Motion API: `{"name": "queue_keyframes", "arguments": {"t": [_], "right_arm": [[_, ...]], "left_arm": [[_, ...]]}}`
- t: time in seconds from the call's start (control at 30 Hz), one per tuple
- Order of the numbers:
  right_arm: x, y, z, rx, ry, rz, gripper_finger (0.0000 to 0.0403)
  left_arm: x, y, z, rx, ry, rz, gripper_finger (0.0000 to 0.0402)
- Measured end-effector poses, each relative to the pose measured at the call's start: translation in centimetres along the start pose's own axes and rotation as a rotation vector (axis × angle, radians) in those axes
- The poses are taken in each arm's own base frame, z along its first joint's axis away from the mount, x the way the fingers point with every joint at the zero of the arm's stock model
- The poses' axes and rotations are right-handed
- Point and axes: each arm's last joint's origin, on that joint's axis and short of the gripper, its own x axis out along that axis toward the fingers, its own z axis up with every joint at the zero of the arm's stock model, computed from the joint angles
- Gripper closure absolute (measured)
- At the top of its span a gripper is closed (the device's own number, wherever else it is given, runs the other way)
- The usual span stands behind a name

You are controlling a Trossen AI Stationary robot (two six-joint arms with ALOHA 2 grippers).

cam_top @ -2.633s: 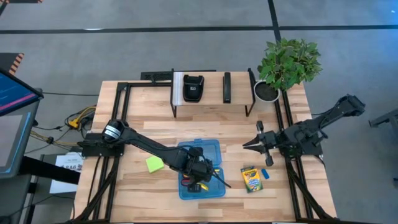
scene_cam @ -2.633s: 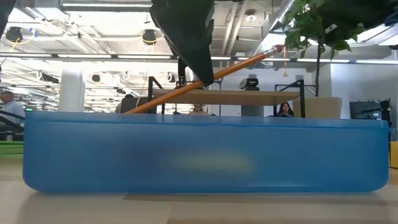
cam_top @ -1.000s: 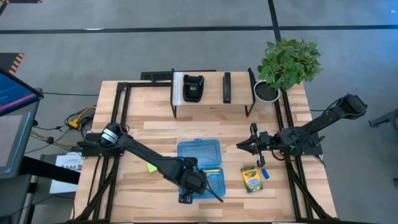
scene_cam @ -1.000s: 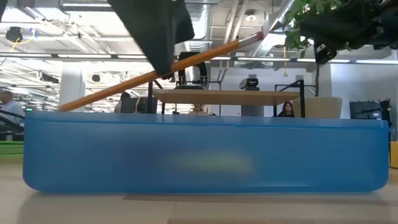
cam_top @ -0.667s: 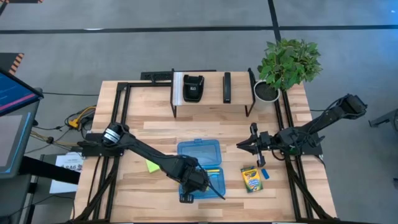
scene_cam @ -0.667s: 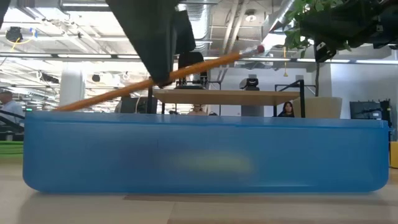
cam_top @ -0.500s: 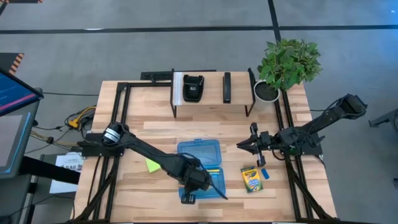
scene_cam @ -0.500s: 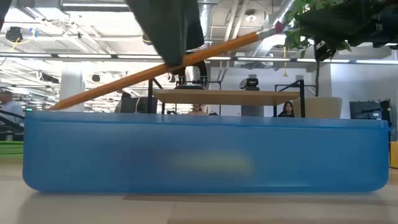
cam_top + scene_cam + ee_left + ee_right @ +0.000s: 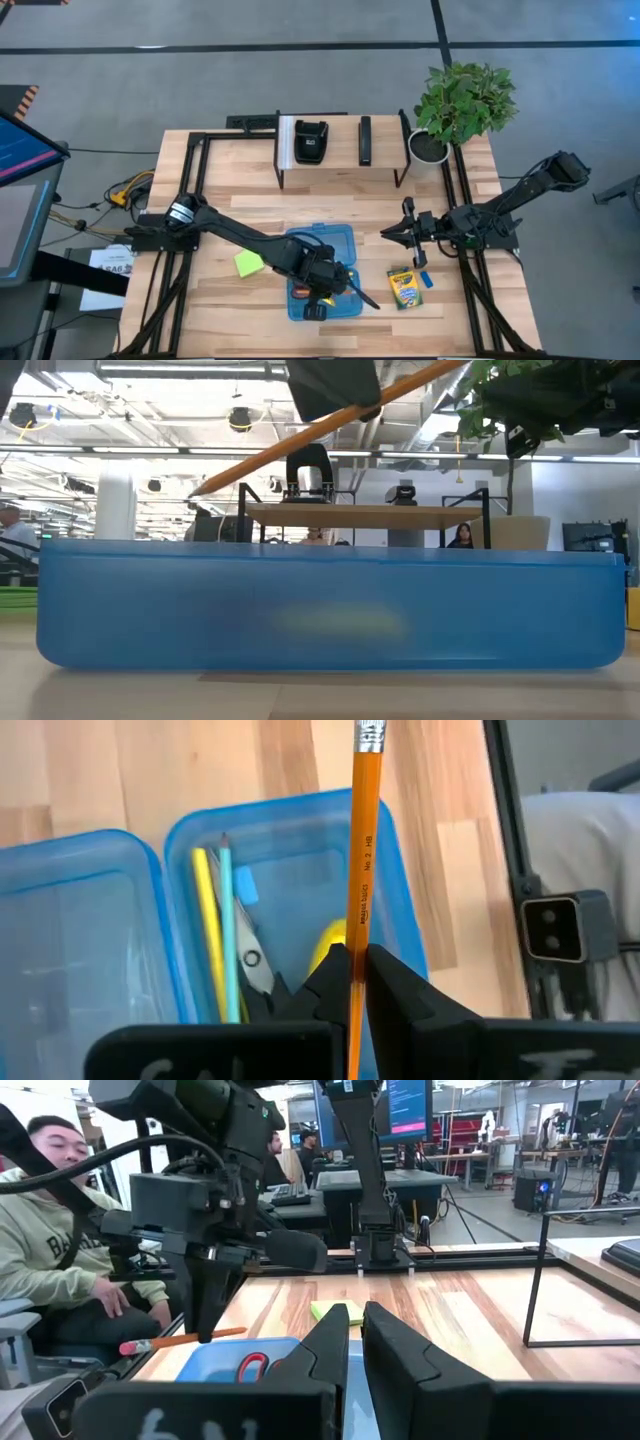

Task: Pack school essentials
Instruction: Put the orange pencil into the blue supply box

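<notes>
Behind translucent blue case (image 9: 330,605), contents blur; left fingers (image 9: 352,982) pinch pencil (image 9: 362,870).

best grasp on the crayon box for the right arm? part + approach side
Probably the long side edges of the crayon box, taken from straight above. It lies flat on the table, so only its narrow width suits a two-finger span. The blue eraser sits close on one side, so grip nearer the box's other end. The right gripper hovers beside it, nearly shut on nothing, and must open first.
</notes>
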Motion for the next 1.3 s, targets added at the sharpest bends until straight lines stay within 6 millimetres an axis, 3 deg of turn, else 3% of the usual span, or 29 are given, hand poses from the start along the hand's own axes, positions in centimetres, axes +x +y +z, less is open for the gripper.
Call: {"name": "queue_keyframes", "arguments": {"t": [0.23,0.47,0.67,0.87,1.3], "right_arm": [[0.0,0.0,0.0,0.003,0.001,0.000,0.0349],[0.0,0.0,-0.1,0.001,0.011,-0.001,0.0349],[0.0,0.0,-0.1,0.000,0.014,-0.001,0.0349],[0.0,0.0,-0.1,0.001,0.010,0.000,0.0349],[0.0,0.0,-0.1,0.001,0.010,0.000,0.0349]], "left_arm": [[0.8,0.0,-0.1,0.031,0.014,0.014,0.0401],[4.9,0.3,-0.8,0.037,0.097,-0.003,0.0401],[5.8,1.1,-1.1,-0.050,0.143,0.012,0.0401],[5.8,1.8,-1.1,-0.091,0.150,0.027,0.0386],[4.9,1.6,-1.0,-0.082,0.203,0.020,0.0288]]}}
